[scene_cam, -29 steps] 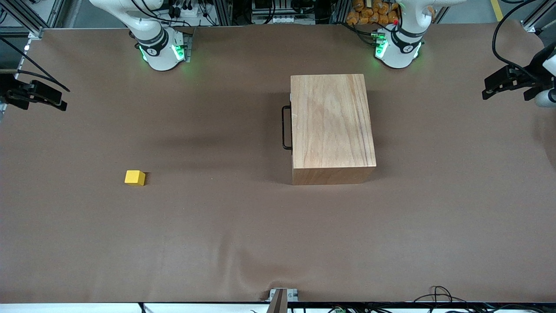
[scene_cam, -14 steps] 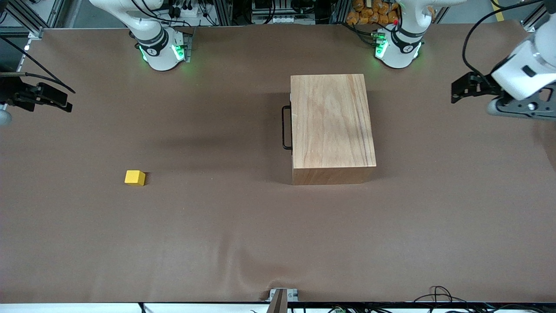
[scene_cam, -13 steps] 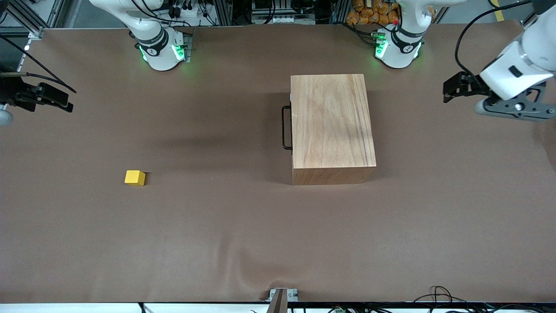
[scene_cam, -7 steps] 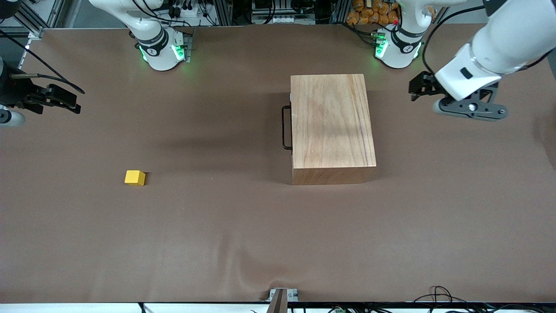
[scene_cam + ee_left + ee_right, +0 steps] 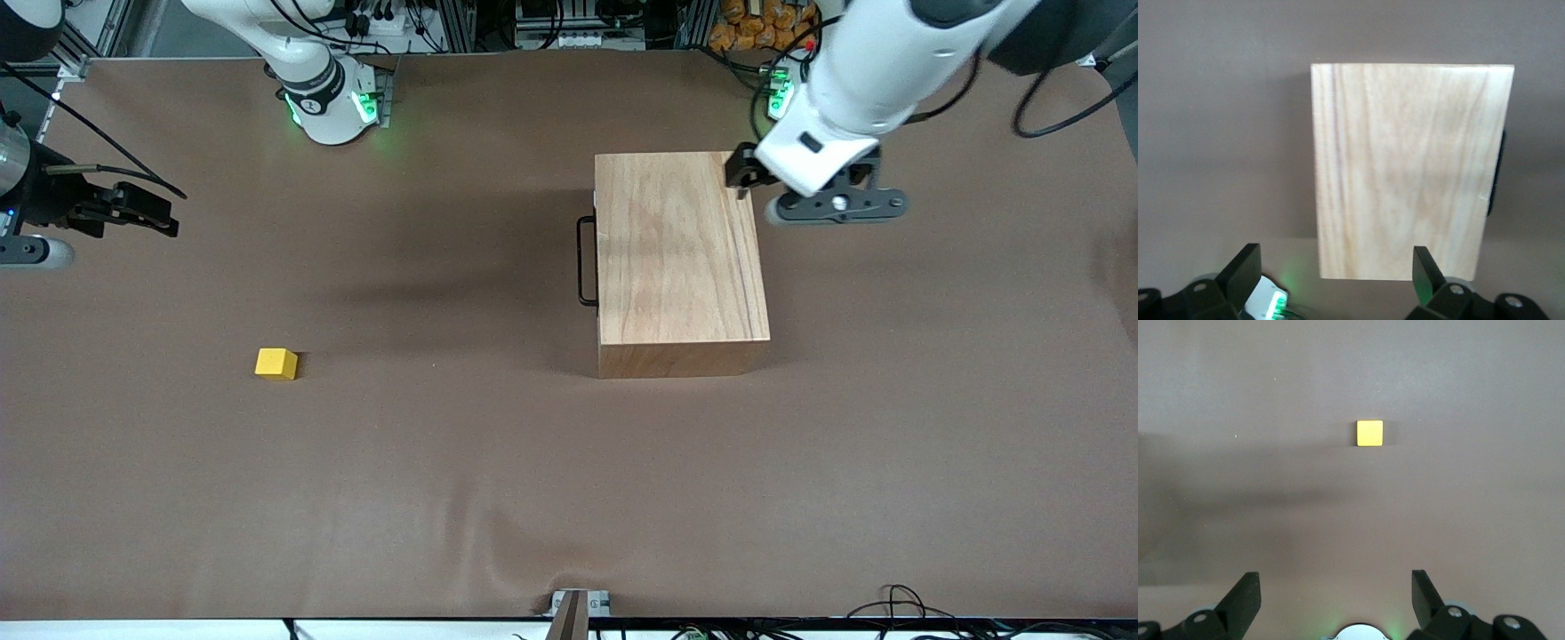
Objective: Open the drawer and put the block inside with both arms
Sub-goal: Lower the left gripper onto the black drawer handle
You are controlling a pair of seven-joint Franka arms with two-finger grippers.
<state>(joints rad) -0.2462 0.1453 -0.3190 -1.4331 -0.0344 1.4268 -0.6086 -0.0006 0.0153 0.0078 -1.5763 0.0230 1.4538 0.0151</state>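
The light wooden box (image 5: 680,258) stands mid-table with the drawer shut. Only the drawer's black wire handle (image 5: 585,260) shows, facing the right arm's end of the table. The box (image 5: 1405,167) and handle (image 5: 1498,175) also show in the left wrist view. My left gripper (image 5: 740,171) is open and empty in the air over the box corner closest to the left arm's base (image 5: 1335,270). The yellow block (image 5: 276,363) lies alone on the table toward the right arm's end. My right gripper (image 5: 164,213) is open and empty, high above the table's edge, with the block (image 5: 1369,433) ahead of it (image 5: 1335,590).
The brown table cover (image 5: 444,444) is wrinkled near the front edge. The two arm bases (image 5: 333,102) (image 5: 813,98) glow green along the table's edge farthest from the front camera. A small metal bracket (image 5: 573,604) sits at the front edge.
My left arm has swung in from the left arm's end of the table to over the box's corner. My right gripper has crept slightly inward. Block and box have not moved.
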